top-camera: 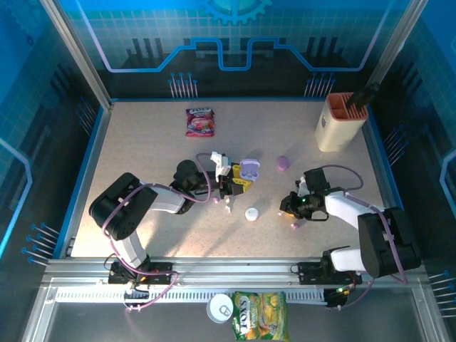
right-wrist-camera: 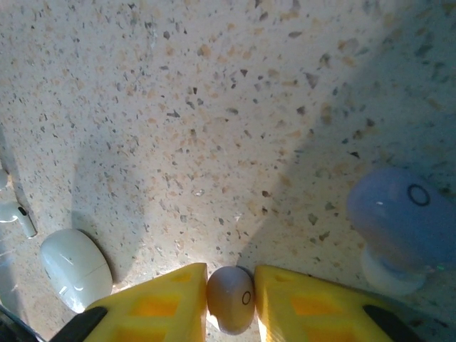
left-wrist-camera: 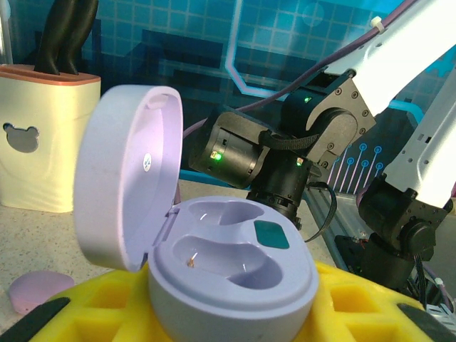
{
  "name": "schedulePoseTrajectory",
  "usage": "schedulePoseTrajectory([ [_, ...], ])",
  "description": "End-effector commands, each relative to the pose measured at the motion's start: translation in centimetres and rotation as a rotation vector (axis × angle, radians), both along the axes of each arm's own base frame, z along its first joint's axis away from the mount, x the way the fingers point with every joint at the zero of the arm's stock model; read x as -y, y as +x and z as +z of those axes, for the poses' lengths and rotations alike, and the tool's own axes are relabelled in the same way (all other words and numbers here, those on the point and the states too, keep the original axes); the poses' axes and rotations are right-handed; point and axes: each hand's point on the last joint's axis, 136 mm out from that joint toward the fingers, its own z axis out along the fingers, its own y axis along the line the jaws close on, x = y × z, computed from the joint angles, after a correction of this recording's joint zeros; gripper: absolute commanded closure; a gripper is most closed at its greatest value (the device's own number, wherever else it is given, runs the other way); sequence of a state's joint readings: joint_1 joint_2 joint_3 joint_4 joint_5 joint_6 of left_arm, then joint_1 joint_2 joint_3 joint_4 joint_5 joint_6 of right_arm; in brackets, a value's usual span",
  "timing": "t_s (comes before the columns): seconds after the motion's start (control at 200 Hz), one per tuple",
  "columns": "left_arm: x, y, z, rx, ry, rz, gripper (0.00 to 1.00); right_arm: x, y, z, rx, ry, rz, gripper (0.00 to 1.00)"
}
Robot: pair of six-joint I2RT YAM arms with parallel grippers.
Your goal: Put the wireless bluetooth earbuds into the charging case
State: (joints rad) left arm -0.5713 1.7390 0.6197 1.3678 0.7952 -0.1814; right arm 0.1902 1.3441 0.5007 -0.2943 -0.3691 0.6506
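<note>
The lilac charging case (left-wrist-camera: 235,263) sits with its lid (left-wrist-camera: 125,178) swung open to the back and both wells bare. My left gripper (left-wrist-camera: 235,317) is shut on it, one yellow finger (left-wrist-camera: 78,313) on either side of its base. From above, the case (top-camera: 249,169) is at the table's middle, at the tip of the left gripper (top-camera: 235,182). My right gripper (right-wrist-camera: 230,292) is shut on a small pinkish earbud (right-wrist-camera: 231,305) low over the table. A purple earbud (right-wrist-camera: 399,217) lies just to its right, and it shows below the right gripper (top-camera: 288,208) as a small purple bud (top-camera: 293,225).
A white closed case (top-camera: 251,214) and a white earbud (top-camera: 228,208) lie between the arms. A purple closed case (top-camera: 283,163) lies behind them. A cream holder (top-camera: 340,121) stands at the back right and a snack packet (top-camera: 200,121) at the back.
</note>
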Motion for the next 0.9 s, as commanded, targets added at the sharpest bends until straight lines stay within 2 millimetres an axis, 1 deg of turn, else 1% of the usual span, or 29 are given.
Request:
schedulePoseTrajectory([
  [0.0, -0.5, -0.5, 1.5, 0.073, -0.025, -0.013, 0.62, -0.1, -0.8, -0.8, -0.026, -0.051, 0.038, 0.78],
  [0.06, -0.6, -0.4, 1.5, 0.075, -0.024, -0.010, 0.62, 0.1, -0.8, -0.5, -0.015, -0.081, 0.045, 0.78],
  [0.13, -0.6, -0.3, 1.3, 0.071, -0.021, -0.005, 0.62, 0.4, -0.6, 0.4, 0.015, -0.131, 0.063, 0.78],
  [0.27, -1.1, 0.3, 1.1, 0.065, -0.018, 0.014, 0.62, 1.6, -0.3, 2.2, 0.056, -0.277, 0.099, 0.78],
  [0.43, -2.9, 1.4, 1.3, 0.062, -0.019, 0.071, 0.62, 3.1, -0.2, 4.3, 0.079, -0.489, 0.158, 0.78],
  [0.59, -4.2, 2.1, 1.3, 0.050, -0.019, 0.101, 0.62, 3.8, 0.3, 6.5, 0.090, -0.690, 0.227, 0.78],
  [0.61, -4.3, 2.1, 1.3, 0.048, -0.020, 0.101, 0.62, 4.0, 0.0, 6.5, 0.078, -0.719, 0.238, 0.78],
  [0.615, -4.3, 2.1, 1.4, 0.050, -0.020, 0.100, 0.62, 3.8, 0.3, 6.8, 0.087, -0.722, 0.235, 0.78],
  [0.63, -4.4, 2.1, 1.4, 0.048, -0.021, 0.102, 0.62, 3.7, 0.5, 7.3, 0.095, -0.734, 0.240, 0.78],
  [0.715, -4.5, 2.2, 1.5, 0.051, -0.022, 0.105, 0.62, 3.6, 0.8, 8.1, 0.095, -0.822, 0.275, 0.78],
  [0.895, -4.4, 2.3, 1.6, 0.044, -0.026, 0.103, 0.63, 3.2, 1.5, 8.9, 0.103, -0.928, 0.328, 0.78],
])
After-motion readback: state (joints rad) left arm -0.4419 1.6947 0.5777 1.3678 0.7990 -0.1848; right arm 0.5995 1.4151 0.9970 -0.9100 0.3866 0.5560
